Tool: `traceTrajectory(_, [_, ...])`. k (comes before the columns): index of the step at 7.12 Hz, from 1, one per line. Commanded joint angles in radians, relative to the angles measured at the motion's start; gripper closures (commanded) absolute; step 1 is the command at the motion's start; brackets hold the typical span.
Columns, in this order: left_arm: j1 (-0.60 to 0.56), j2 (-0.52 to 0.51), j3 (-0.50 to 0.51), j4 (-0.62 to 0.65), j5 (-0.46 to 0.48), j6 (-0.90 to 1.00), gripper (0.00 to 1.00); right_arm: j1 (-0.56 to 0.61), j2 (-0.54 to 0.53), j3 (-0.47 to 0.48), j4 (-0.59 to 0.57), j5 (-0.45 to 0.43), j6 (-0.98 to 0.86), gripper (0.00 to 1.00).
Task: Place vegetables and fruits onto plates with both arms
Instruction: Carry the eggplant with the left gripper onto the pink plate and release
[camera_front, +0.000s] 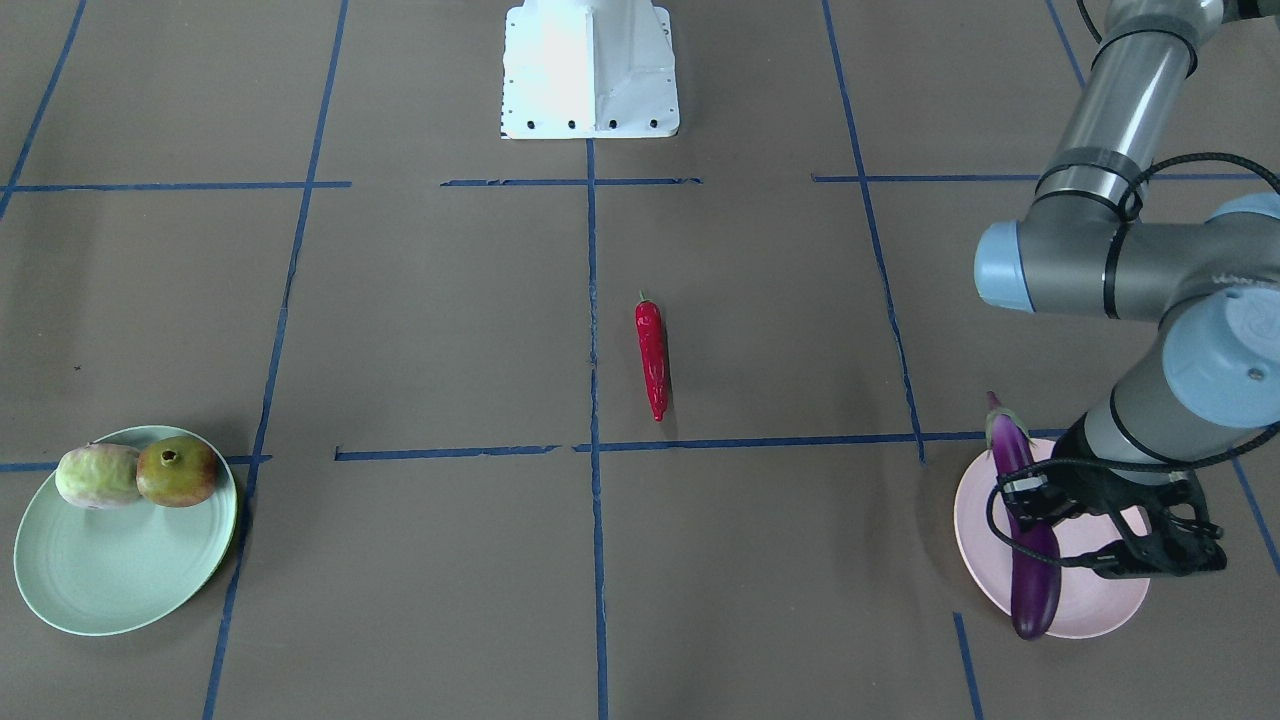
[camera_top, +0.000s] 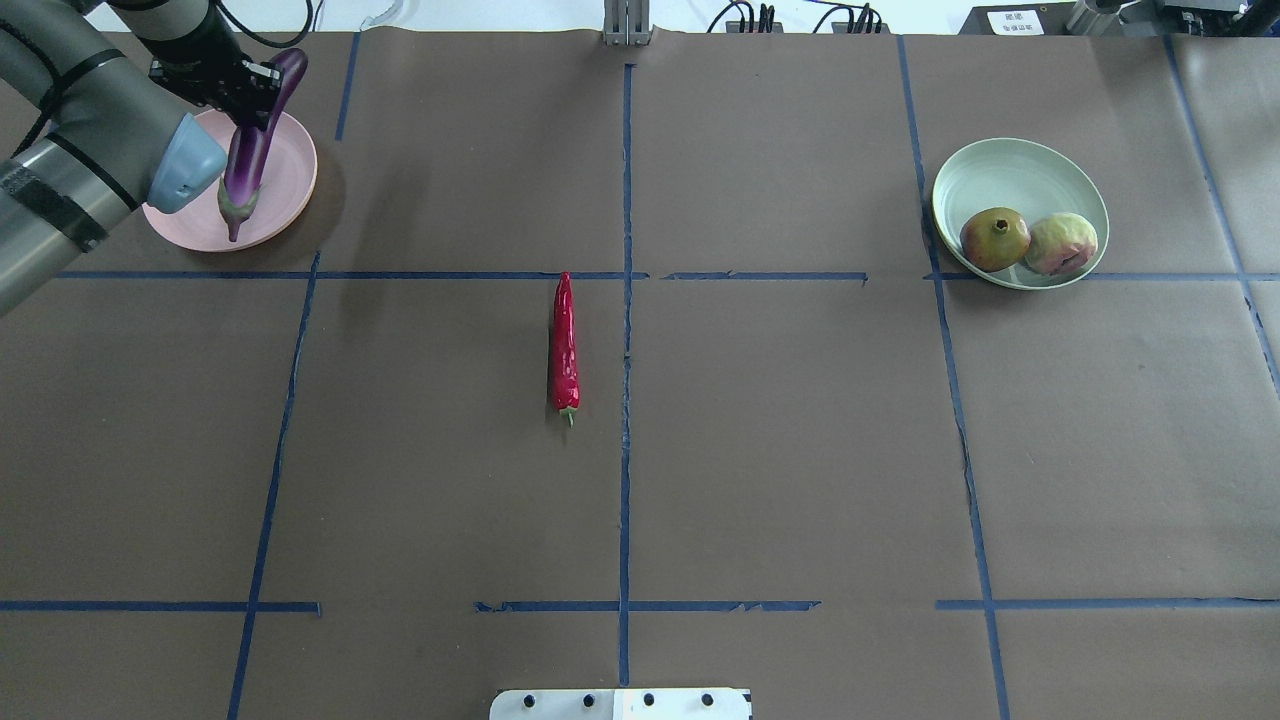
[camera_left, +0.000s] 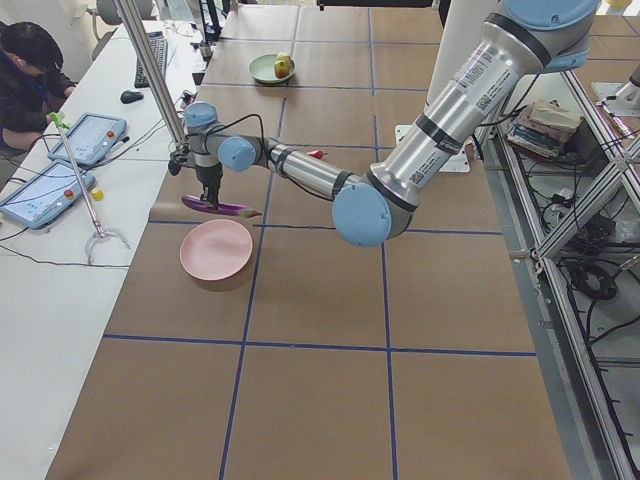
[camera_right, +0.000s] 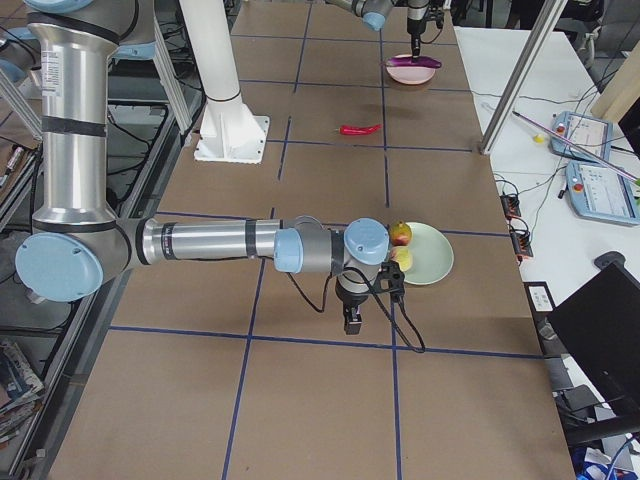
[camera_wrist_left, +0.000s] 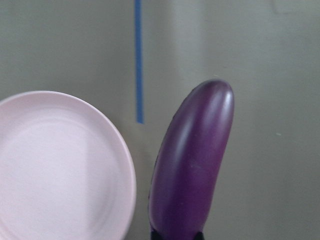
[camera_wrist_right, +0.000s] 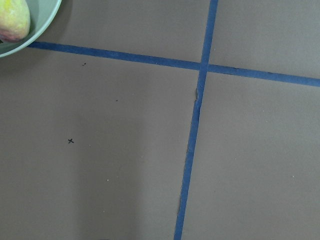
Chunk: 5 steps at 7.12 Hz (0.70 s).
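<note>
My left gripper (camera_front: 1040, 515) is shut on the long purple eggplant (camera_front: 1032, 565) near its middle and holds it level a little above the pale pink plate (camera_front: 1095, 600). The left wrist view shows the eggplant's end (camera_wrist_left: 192, 165) to the right of the plate's rim (camera_wrist_left: 55, 165). The red chili pepper (camera_top: 565, 345) lies on the table's middle. The mint green plate (camera_top: 1000, 165) holds the pomegranate-like fruit (camera_top: 994, 239) and the pale lumpy ball (camera_top: 1062, 244) side by side. My right gripper (camera_right: 353, 318) hangs low beside that plate; I cannot tell whether it is open or shut.
The white base block (camera_front: 590, 70) stands at the robot's side of the table. Blue tape lines (camera_top: 625, 400) cross the brown table cover. An operator (camera_left: 25, 75) and tablets (camera_left: 45, 190) sit at a side desk beyond the pink plate.
</note>
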Motion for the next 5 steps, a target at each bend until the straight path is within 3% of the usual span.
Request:
traceTrajectory(1, [0.009, 0.035, 0.128, -0.170, 0.002, 0.029, 0.55, 0.000, 0.001, 0.001, 0.000, 0.000, 0.000, 0.00])
traceTrajectory(2, [0.021, 0.038, 0.126, -0.172, 0.004, 0.027, 0.05, 0.000, 0.001, 0.001, 0.000, 0.000, 0.000, 0.00])
traceTrajectory(4, [0.012, 0.046, 0.069, -0.137, -0.011, 0.032, 0.00, 0.001, 0.001, 0.001, 0.000, 0.000, 0.000, 0.00])
traceTrajectory(5, [0.012, 0.036, -0.007, -0.035, -0.048, 0.029, 0.00, 0.001, 0.001, 0.001, 0.000, 0.000, 0.000, 0.00])
